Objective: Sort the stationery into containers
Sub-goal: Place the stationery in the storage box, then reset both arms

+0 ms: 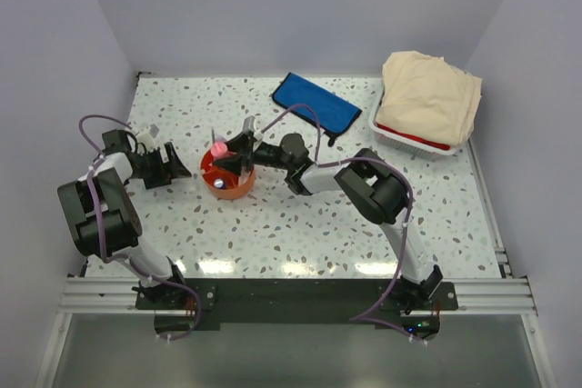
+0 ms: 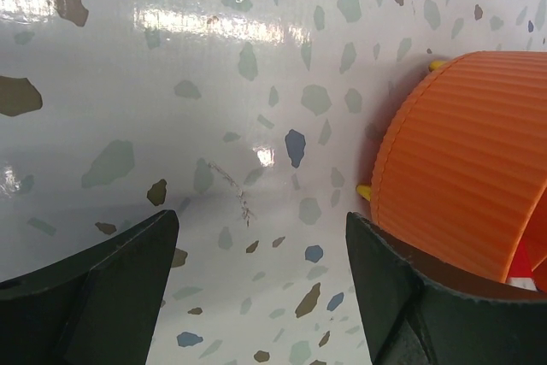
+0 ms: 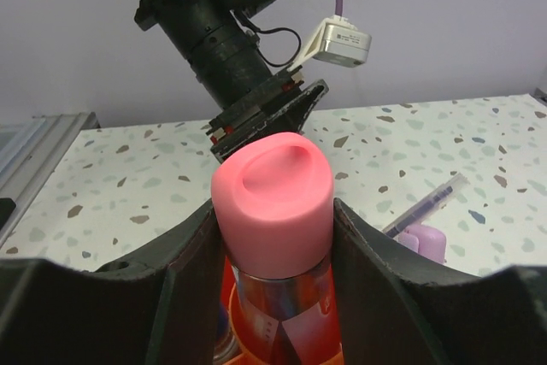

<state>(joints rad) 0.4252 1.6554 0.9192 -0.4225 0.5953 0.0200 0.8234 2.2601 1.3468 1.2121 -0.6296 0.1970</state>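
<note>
The round orange tub (image 1: 229,181) stands left of centre on the table. My right gripper (image 1: 235,157) is opening around a thick pink-capped tube (image 1: 219,146), upright over the tub. In the right wrist view the tube (image 3: 273,181) sits between my right gripper's jaws (image 3: 272,221), its lower end down in the tub (image 3: 244,331). A lilac marker (image 3: 425,243) and a thin pen (image 3: 427,203) stand in the tub just beyond. My left gripper (image 1: 178,166) is open and empty, low beside the tub's left side; its view shows the ribbed tub wall (image 2: 466,168) by the right finger (image 2: 385,279). The blue pouch (image 1: 316,104) lies at the back.
A white basket with a red rim (image 1: 411,138) and beige cloth (image 1: 429,95) stands at the back right. The left arm's wrist (image 3: 226,40) faces my right gripper across the tub. Small yellow bits (image 2: 363,191) show at the tub's base.
</note>
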